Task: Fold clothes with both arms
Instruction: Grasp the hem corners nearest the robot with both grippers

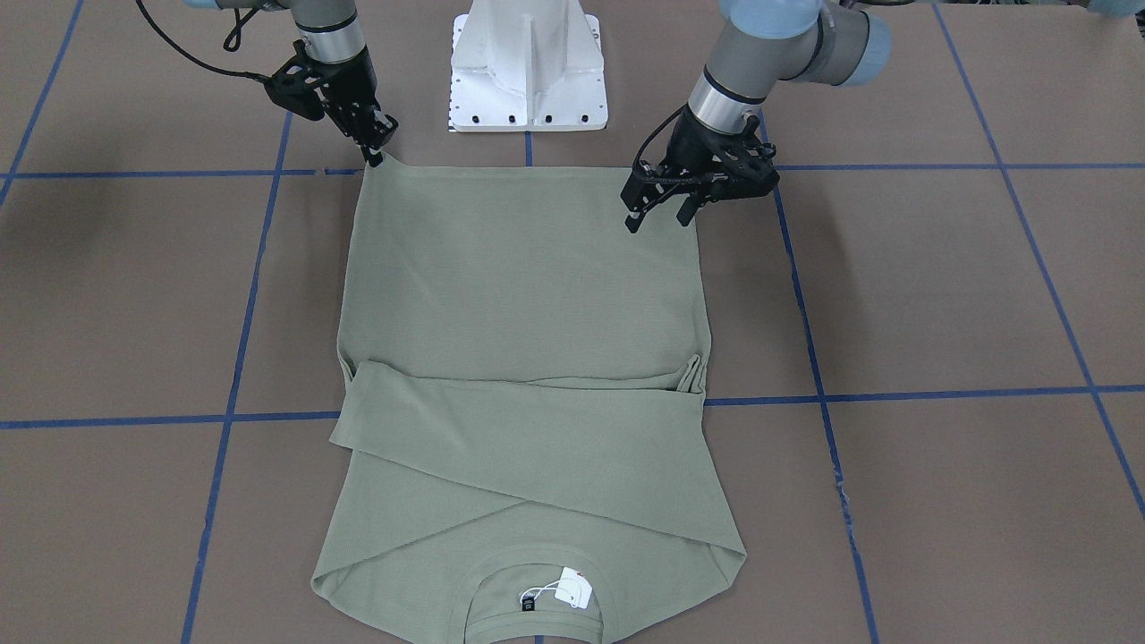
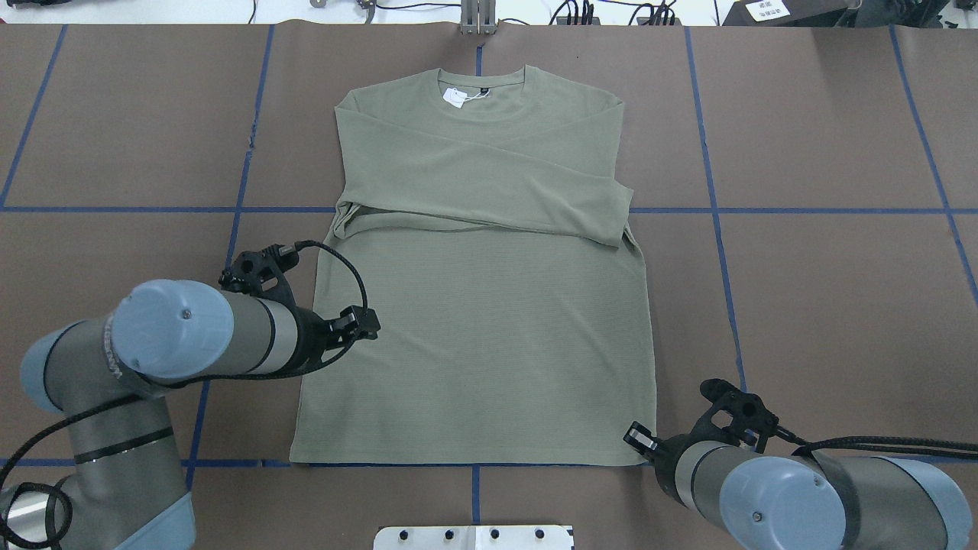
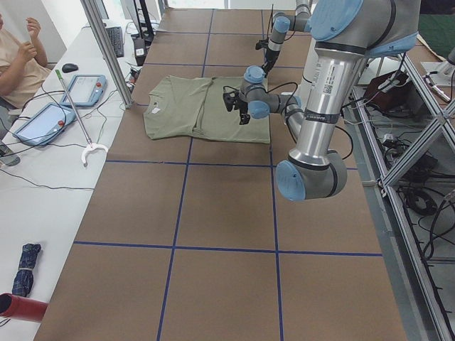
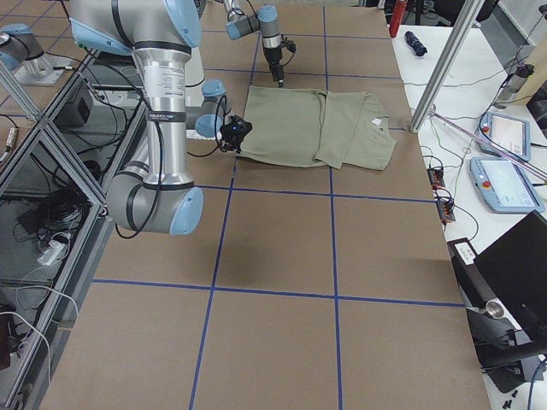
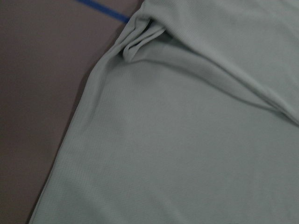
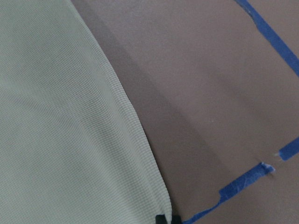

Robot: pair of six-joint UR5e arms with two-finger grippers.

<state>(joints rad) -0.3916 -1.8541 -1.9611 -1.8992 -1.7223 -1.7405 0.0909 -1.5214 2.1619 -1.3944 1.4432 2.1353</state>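
Seen from overhead, the left arm (image 2: 153, 336) reaches in from the left over the brown bench (image 2: 840, 305). The left gripper (image 1: 657, 219) hangs above the left edge of the long-sleeved shirt (image 2: 489, 328), a little in from the hem. Its fingers (image 1: 633, 215) are spread wide and hold nothing. The wrist camera on that arm shows only olive knit, a small bunch of fabric at the side seam and bare bench beside it.

The sage-green shirt lies flat in the middle of the bench, its collar on the far side from the robot and its hem on the near side, along a blue tape line (image 2: 382, 464). Both sleeves (image 2: 489, 191) are folded across the chest, one over the other. A white hang tag (image 2: 455, 97) lies inside the crew neck. The white pedestal base (image 2: 474, 537) sits just behind the hem, not touching it.

On the right, the right arm (image 2: 802, 496) comes in low. The right gripper (image 1: 373, 156) sits at the hem's right corner, its fingers (image 6: 161, 218) drawn narrow and pinching the fabric there, so that the corner rises to a slight peak.
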